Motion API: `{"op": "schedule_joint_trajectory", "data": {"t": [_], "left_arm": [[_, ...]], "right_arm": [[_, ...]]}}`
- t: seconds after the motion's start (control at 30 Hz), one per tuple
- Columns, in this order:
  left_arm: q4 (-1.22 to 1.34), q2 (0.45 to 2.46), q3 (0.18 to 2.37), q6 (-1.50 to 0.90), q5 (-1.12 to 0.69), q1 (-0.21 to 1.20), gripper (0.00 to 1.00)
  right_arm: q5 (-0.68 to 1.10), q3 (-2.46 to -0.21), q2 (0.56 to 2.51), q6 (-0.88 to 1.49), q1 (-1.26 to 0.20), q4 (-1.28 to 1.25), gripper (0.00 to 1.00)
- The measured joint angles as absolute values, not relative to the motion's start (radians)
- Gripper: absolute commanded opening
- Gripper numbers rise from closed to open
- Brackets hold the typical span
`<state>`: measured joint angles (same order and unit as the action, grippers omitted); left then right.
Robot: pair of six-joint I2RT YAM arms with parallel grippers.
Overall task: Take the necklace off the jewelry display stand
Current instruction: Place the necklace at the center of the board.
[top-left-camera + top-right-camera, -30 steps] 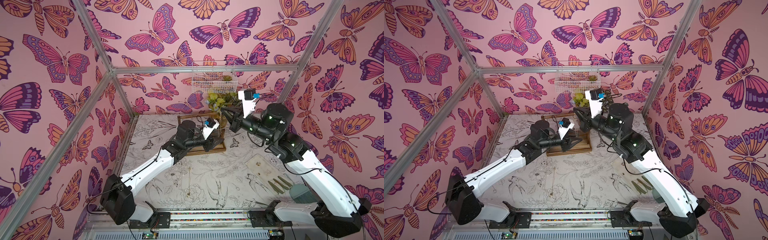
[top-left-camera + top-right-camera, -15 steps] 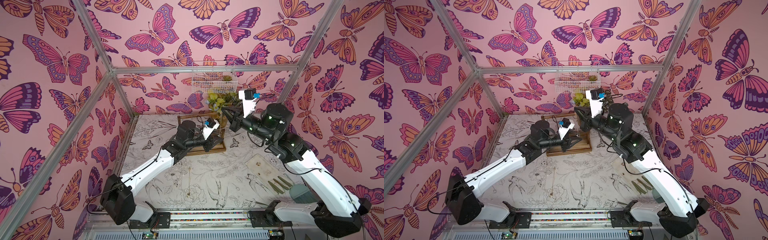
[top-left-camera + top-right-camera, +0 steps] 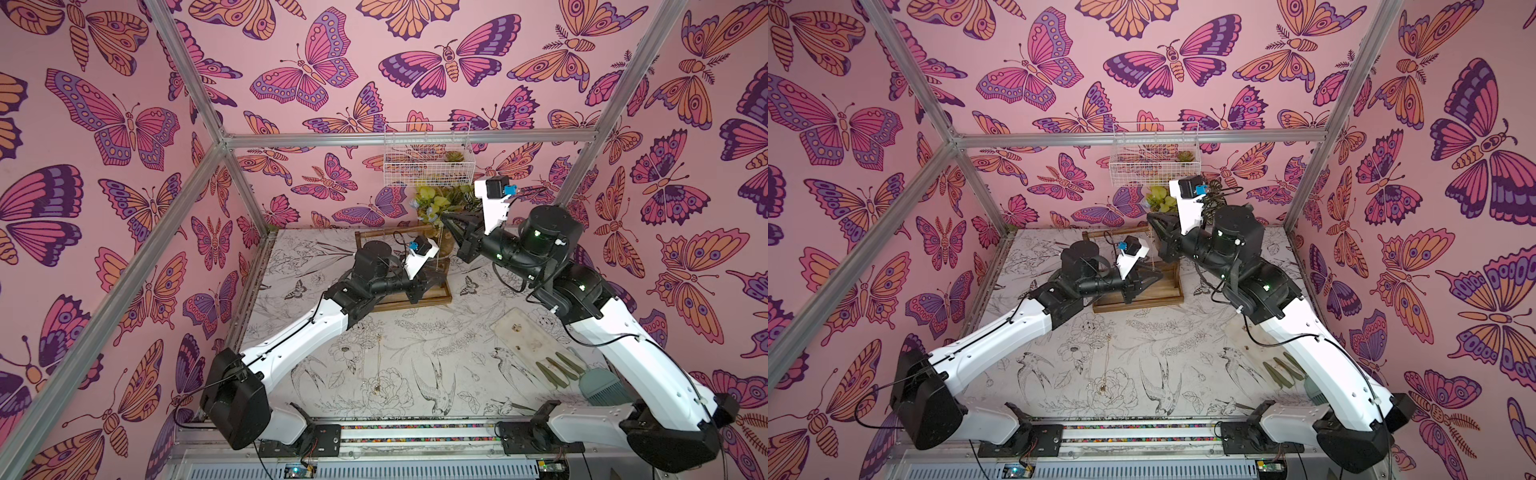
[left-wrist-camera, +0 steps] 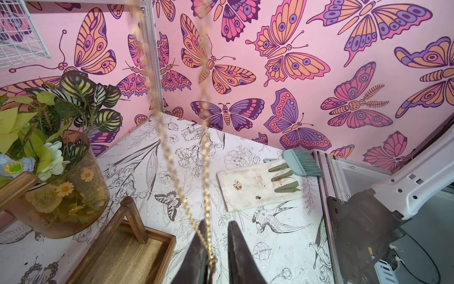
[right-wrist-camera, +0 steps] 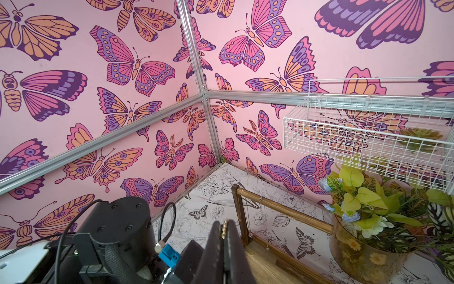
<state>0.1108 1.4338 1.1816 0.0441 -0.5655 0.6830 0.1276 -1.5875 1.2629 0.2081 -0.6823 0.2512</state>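
Note:
The brown wooden jewelry display stand [image 3: 415,302] [image 3: 1142,306] stands at the back of the table. In the right wrist view its top bar [image 5: 282,204] carries a thin chain near the post. My right gripper [image 3: 444,216] [image 5: 224,222] hovers above the stand's right end, shut on a gold beaded necklace [image 5: 224,227]. Two strands of that necklace [image 4: 173,172] hang down into my left gripper [image 4: 217,222] [image 3: 1156,276], which is held well above the table. Its jaws are narrowly open, and the chain's lower loop rests against one finger.
A glass vase of flowers [image 3: 440,203] stands behind the stand, under a white wire basket [image 3: 428,158] on the back wall. A white glove with green fingers [image 3: 523,336] and a teal brush [image 3: 602,384] lie front right. Another thin pendant chain [image 3: 377,386] lies mid-table.
My left gripper's jaws have narrowed around the hanging chain. Both arms have hardly moved.

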Motion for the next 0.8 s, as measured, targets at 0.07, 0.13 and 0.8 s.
{"op": "schedule_joint_trajectory", "data": {"t": [0.07, 0.13, 0.8], "left_arm": [[0.111, 1.434, 1.182, 0.044, -0.560, 0.683, 0.16], [0.111, 1.434, 1.182, 0.044, -0.556, 0.683, 0.16], [0.111, 1.430, 1.162, 0.033, -0.523, 0.683, 0.06]], "right_arm": [[0.128, -1.588, 1.263, 0.208, -0.682, 0.251, 0.00], [0.128, -1.588, 1.263, 0.208, -0.682, 0.251, 0.00], [0.128, -1.572, 1.263, 0.216, -0.682, 0.250, 0.00]]}}
